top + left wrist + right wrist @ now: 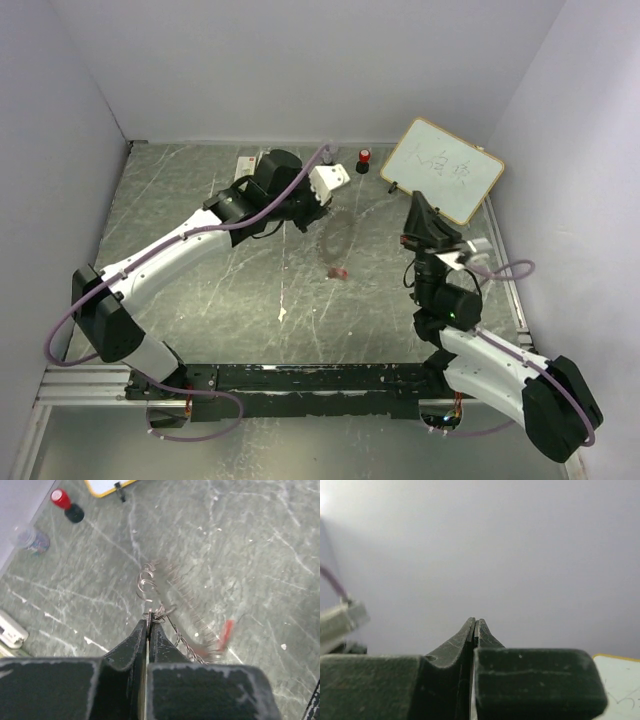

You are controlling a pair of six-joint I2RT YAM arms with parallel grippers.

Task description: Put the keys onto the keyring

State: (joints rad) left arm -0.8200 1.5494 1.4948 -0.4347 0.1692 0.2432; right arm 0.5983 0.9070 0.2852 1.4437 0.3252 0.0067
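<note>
My left gripper [149,621] is shut on the keyring [172,611], a thin toothed wire ring, pinching its rim at the fingertips. The ring hangs blurred above the table. A red-headed key [226,633] dangles at its far side, also blurred. In the top view the left gripper [306,218] is at the table's middle back, with the keyring [341,238] and red key [337,272] just below its fingertips. I cannot make out the black-headed key. My right gripper [416,202] is raised, shut and empty, and faces the bare wall in the right wrist view [474,623].
A red-topped black cylinder [364,160] stands near the back wall and also shows in the left wrist view [67,506]. A yellow-framed whiteboard [442,170] leans at the back right. A white block [328,180] lies by the left wrist. A small clear bottle [32,540] stands near the wall.
</note>
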